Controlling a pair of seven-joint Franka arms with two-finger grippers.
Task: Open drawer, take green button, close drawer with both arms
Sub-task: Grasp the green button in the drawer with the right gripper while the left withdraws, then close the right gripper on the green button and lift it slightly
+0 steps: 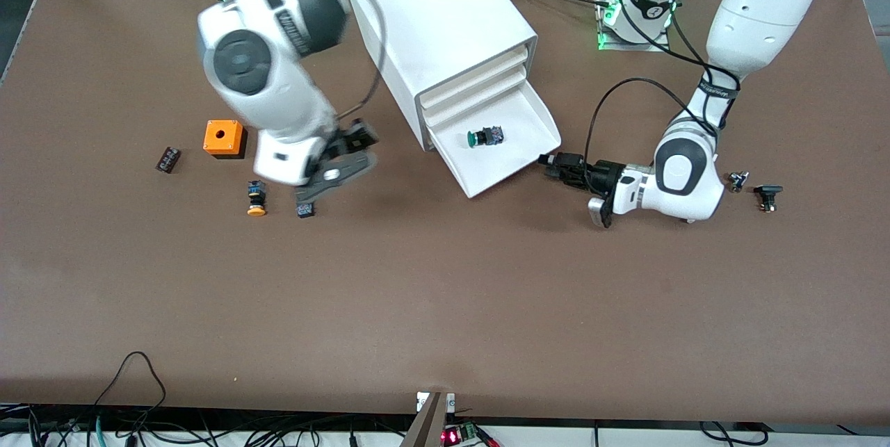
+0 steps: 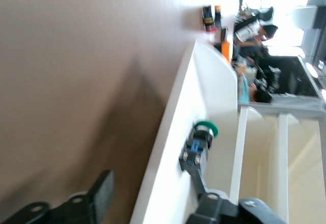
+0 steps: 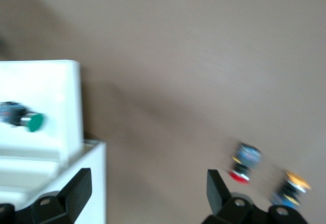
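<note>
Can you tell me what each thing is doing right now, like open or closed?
drawer: pulled open
two upper drawers: closed
green button: lying in the drawer, not held
left gripper: open, beside the drawer, empty
right gripper: open, over the table, empty

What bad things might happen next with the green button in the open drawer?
The left gripper sits right beside the drawer edge, so it might bump the tray. The green button lies on its side and may roll when grabbed. The open right gripper hangs above small parts it might knock.
</note>
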